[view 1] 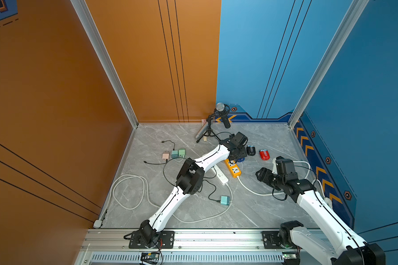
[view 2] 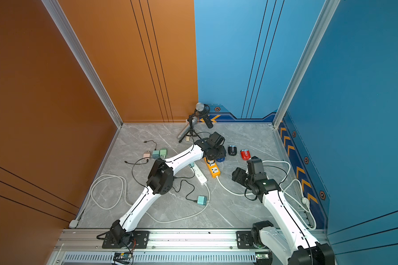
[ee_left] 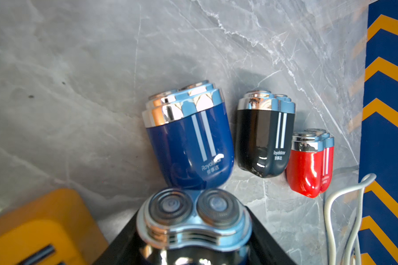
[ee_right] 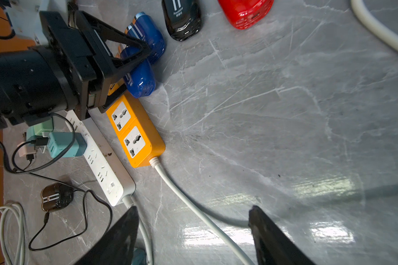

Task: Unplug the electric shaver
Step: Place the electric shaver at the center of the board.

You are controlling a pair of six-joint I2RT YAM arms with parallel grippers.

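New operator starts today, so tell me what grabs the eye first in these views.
The left gripper stands out first, clamped on the held shaver at the end of the orange strip. Just past it, a blue shaver, a black shaver and a red shaver lie in a row on the marble table. The right gripper hangs open by the strip's white cable.

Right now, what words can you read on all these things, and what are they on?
"Royalstar": on the black shaver, with Chinese characters below it too small to read.
"Royalstar", partly under glare: on the blue shaver beside it, with blurred characters below.
Red shaver: print too blurred to read.
Gripped shaver: print too small to read.
Orange power strip: no text shows.
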